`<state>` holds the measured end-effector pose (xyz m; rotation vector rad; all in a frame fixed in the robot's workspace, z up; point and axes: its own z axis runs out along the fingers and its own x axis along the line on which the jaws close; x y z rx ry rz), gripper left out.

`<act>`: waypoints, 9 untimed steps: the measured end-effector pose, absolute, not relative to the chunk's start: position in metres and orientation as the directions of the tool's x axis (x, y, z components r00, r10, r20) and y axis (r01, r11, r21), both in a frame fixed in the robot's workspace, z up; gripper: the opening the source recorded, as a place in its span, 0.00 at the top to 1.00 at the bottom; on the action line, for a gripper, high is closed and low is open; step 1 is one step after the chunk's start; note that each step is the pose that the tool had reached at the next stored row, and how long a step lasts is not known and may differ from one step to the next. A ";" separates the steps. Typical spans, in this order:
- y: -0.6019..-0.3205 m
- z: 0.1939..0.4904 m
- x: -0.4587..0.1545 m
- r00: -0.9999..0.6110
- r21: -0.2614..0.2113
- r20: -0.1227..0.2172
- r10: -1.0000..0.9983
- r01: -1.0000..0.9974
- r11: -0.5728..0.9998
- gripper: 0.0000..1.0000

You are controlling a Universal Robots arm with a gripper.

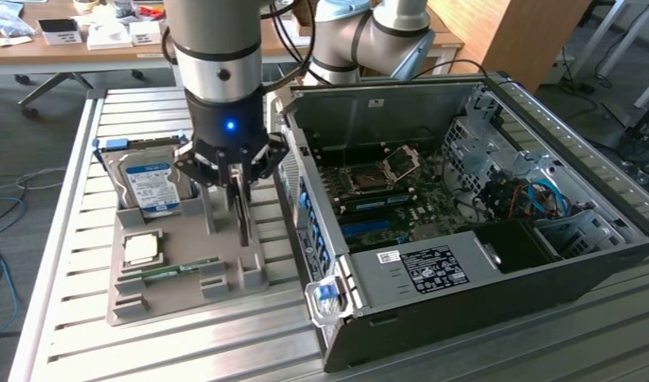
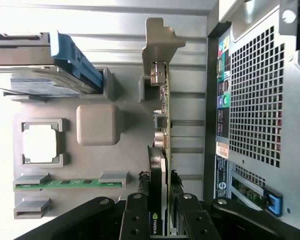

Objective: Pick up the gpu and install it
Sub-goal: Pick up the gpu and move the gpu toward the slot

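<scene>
The gripper holds the gpu (image 1: 241,216) on edge, lifted out of its slot in the grey plastic tray. The fingers (image 2: 135,216) look clamped on both faces of its top edge. For this pickup I'd keep the grip square and centred so the card travels without tilting, silver bracket (image 2: 160,37) and all. The hard drive (image 1: 149,183) stands just beside the hand on one side and the open PC case (image 1: 495,263) sits close on the other, so there's little room to swing. The RAM stick (image 1: 181,270) and CPU (image 1: 141,248) lie further off.

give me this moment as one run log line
stage: lift | gripper: shut on gpu | gpu: upright in gripper, raised above tray, outside case | installed: no
</scene>
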<state>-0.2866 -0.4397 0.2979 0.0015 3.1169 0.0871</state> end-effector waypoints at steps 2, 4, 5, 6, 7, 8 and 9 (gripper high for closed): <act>-0.440 0.306 -0.287 -1.000 0.056 -0.023 0.002 0.000 0.998 0.73; -0.440 0.314 -0.287 -1.000 0.057 -0.023 0.002 0.000 0.998 0.73; -0.440 0.319 -0.287 -1.000 0.057 -0.023 0.002 0.000 0.998 0.73; -0.440 0.323 -0.287 -1.000 0.057 -0.024 0.002 0.000 0.998 0.73; -0.440 0.327 -0.287 -1.000 0.057 -0.023 0.002 0.000 0.998 0.73; -0.440 0.332 -0.287 -1.000 0.057 -0.023 0.002 0.000 0.998 0.73; -0.440 0.336 -0.287 -1.000 0.057 -0.024 0.002 0.000 0.998 0.73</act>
